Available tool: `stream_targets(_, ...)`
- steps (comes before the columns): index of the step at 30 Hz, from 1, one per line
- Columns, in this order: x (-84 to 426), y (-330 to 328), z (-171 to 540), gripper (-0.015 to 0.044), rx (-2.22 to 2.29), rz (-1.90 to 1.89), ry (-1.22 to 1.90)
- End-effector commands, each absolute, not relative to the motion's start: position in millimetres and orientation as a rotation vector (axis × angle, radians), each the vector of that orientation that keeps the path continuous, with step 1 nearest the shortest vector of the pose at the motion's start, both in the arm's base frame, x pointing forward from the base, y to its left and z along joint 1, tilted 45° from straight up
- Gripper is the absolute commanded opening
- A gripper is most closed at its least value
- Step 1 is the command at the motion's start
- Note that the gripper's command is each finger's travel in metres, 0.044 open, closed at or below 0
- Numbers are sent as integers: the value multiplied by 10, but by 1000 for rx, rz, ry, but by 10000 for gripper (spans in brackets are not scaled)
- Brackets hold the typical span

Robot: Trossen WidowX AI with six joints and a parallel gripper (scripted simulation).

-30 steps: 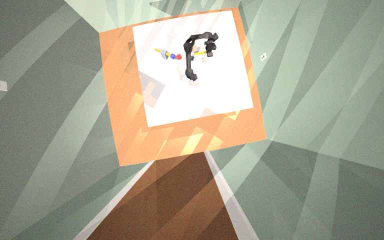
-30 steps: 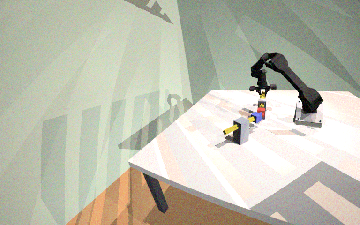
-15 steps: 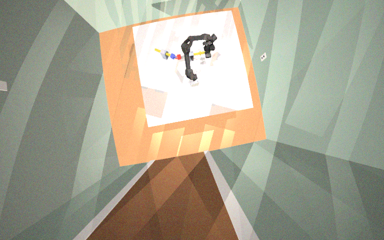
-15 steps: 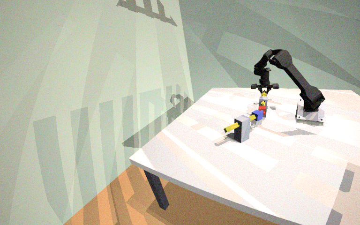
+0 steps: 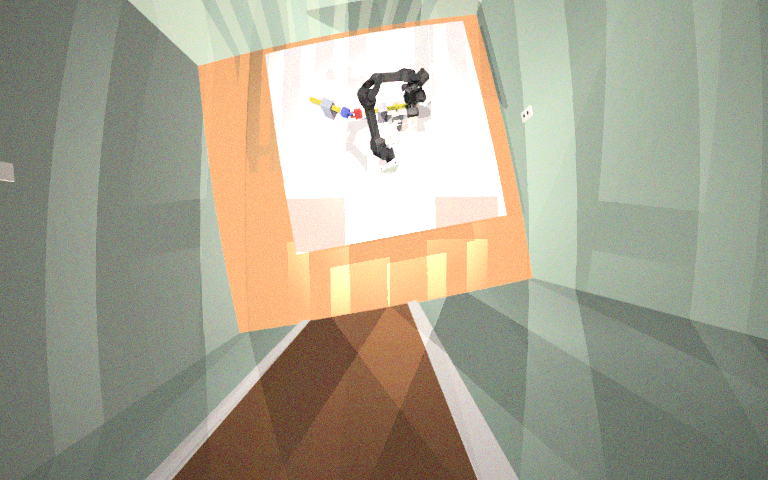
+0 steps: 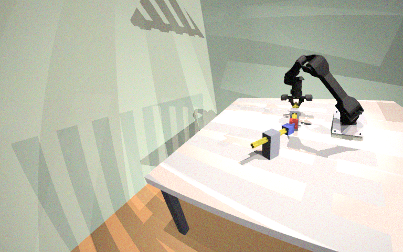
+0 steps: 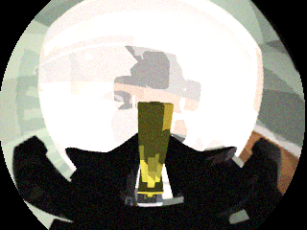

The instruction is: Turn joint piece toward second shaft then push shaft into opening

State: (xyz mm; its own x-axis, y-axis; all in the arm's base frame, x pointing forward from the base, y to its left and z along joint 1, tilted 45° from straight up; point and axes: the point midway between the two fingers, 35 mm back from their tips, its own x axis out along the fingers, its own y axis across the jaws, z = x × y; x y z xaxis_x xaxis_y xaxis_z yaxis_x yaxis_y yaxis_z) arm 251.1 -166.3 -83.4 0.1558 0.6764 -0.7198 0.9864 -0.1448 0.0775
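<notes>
The first yellow shaft [image 5: 314,100] [image 6: 258,143] runs through a grey block [image 5: 327,108] [image 6: 273,144]. On its inner end is the blue hinge part [image 5: 345,112] [image 6: 287,129], with the red square joint piece [image 5: 357,113] [image 6: 294,123] facing roughly toward the second shaft. The second yellow shaft [image 5: 397,106] [image 6: 294,115] [image 7: 153,120] passes through the second grey block [image 6: 294,111]. My gripper [image 6: 295,104] [image 7: 152,132] points down and is shut on the second shaft, beyond that block on the side away from the joint. An arm link crosses near the joint in the top view, and the shaft's meeting with the opening is unclear.
The arm's base [image 5: 389,165] [image 6: 347,130] stands on the white table [image 5: 396,198] [image 6: 237,178] to one side of the shafts. The arm arches above the table from the base to the gripper. Patterned shadows lie over the table and walls.
</notes>
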Motion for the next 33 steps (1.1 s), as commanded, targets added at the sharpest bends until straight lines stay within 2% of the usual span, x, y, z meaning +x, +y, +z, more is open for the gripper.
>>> stream_targets(1, 2518, -1613, -787, 0, 1896, -734, 1574)
stream_targets(33, 2546, -1264, -459, 0, 1899, -732, 1576)
